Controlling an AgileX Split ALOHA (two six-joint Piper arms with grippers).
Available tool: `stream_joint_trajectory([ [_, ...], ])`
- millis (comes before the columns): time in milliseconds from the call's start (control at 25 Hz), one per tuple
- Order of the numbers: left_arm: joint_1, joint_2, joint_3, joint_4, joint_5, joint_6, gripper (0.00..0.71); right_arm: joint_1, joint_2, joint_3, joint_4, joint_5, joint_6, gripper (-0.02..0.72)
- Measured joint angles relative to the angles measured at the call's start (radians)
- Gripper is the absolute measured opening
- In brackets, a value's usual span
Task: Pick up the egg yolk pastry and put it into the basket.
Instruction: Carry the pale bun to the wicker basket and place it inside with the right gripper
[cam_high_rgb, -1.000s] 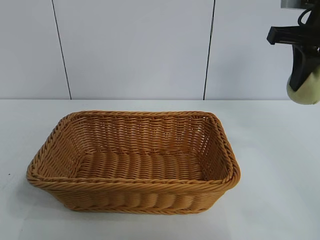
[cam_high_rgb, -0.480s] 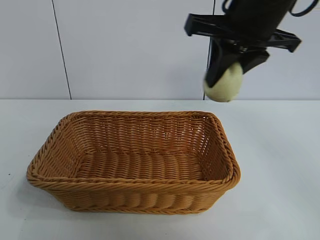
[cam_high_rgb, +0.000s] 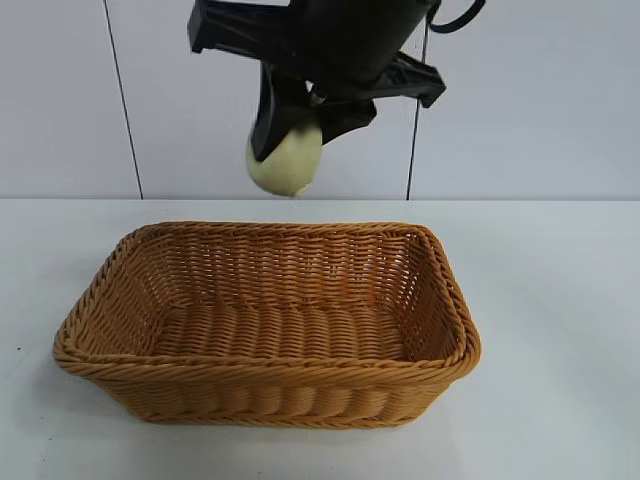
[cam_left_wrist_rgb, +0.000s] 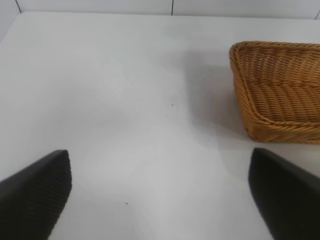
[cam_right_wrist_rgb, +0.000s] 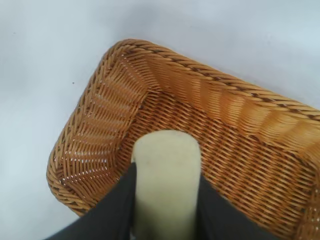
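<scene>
Pick done, placement left: right gripper (cam_high_rgb: 290, 140) fingers grasping the small pale cream-yellow round egg yolk pastry (cam_high_rgb: 286, 160) in the air above the large golden-brown rectangular woven wicker basket (cam_high_rgb: 440, 262) at mid desk (cam_high_rgb: 560, 300); left gripper (cam_left_wrist_rgb: 160, 195) released, idle beside the basket.

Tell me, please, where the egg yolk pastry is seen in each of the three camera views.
Exterior view: egg yolk pastry at upper centre, held in the right end effector, above the basket.
Left wrist view: not in it; only a corner of the basket shows.
Right wrist view: pastry at lower centre, between the dark fingers.
Shared landmark: the basket's braided rim.
</scene>
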Motion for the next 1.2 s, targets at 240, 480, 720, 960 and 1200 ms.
stream_joint_trajectory([
  [240, 0.0, 0.0, 0.0, -0.001, -0.001, 0.0, 0.692, 0.005, 0.112, 0.0, 0.0, -0.066, 0.001, 0.19],
  [480, 0.0, 0.0, 0.0, -0.001, -0.001, 0.0, 0.692, 0.005, 0.226, 0.003, 0.0, -0.14, 0.002, 0.19],
  [720, 0.0, 0.0, 0.0, -0.001, -0.001, 0.0, 0.692, 0.005, 0.233, 0.003, 0.0, -0.14, 0.0, 0.361],
  [960, 0.0, 0.0, 0.0, -0.001, -0.001, 0.0, 0.692, 0.005, 0.232, -0.015, -0.017, -0.023, -0.023, 0.672],
  [1200, 0.0, 0.0, 0.0, -0.001, -0.001, 0.0, 0.692, 0.003, 0.219, -0.204, -0.131, 0.326, -0.032, 0.689],
])
